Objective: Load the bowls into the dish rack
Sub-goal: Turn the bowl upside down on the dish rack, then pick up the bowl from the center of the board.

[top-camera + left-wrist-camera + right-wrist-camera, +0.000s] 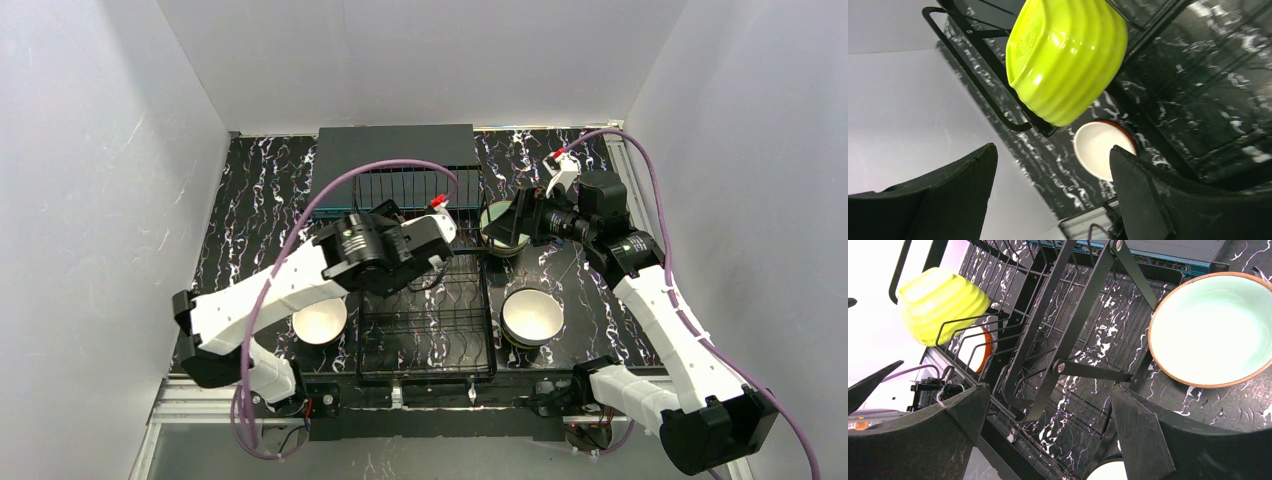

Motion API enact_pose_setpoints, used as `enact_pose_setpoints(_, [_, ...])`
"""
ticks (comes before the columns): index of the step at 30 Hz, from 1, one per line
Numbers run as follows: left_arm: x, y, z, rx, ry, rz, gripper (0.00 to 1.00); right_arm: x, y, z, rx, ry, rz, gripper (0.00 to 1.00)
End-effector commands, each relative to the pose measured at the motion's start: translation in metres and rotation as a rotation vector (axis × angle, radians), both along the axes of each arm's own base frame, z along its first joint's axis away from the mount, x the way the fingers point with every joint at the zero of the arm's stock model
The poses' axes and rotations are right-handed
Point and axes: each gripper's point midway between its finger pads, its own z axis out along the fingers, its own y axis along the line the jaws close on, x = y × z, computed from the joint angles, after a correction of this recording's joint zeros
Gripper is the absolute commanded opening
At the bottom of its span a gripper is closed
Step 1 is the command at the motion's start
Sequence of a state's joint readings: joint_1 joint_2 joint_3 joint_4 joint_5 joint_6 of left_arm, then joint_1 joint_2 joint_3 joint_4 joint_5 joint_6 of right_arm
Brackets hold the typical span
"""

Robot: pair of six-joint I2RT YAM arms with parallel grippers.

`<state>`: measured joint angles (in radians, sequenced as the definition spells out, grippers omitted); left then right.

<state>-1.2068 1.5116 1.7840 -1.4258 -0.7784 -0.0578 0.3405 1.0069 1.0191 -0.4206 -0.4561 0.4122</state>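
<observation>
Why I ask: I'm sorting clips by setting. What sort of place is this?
Probably a lab robot cell, not a kitchen: bare white walls box in a marbled table with two robot arms and a rack.

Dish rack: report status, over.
Left pincer and right pincer open, empty. Lime green bowl tipped among dish rack tines. Mint bowl on table, unloaded. No obstruction seen.

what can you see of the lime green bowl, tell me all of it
The lime green bowl is glossy with ribbed walls, ceramic or plastic by its look. It leans on its side among the wire tines at one edge of the dish rack. The open left gripper is clear of it.
</observation>
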Motion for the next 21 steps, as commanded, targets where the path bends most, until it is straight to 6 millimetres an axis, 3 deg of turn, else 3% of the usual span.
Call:
enact_pose_setpoints(1, [-0.017,-0.009,0.012,-0.247,0.038,-0.046,0.81,0.001,0.001,0.019,0.023,-0.055,0.014,0.99])
enact_pose_setpoints(9, [-0.036,-0.032,0.021,-0.625,0.074,-0.077,0.97,0.001,0.002,0.021,0.024,-0.057,0.017,0.99])
enact_pose_setpoints(17, [-0.052,-0.034,0.026,-1.036,0.071,-0.007,0.98,0.001,0.002,0.023,0.027,-0.059,0.021,0.99])
enact_pose_setpoints(21, [-0.058,-0.029,0.015,-1.146,0.09,0.051,0.98,0.0,0.002,0.022,0.027,-0.056,0.022,0.99])
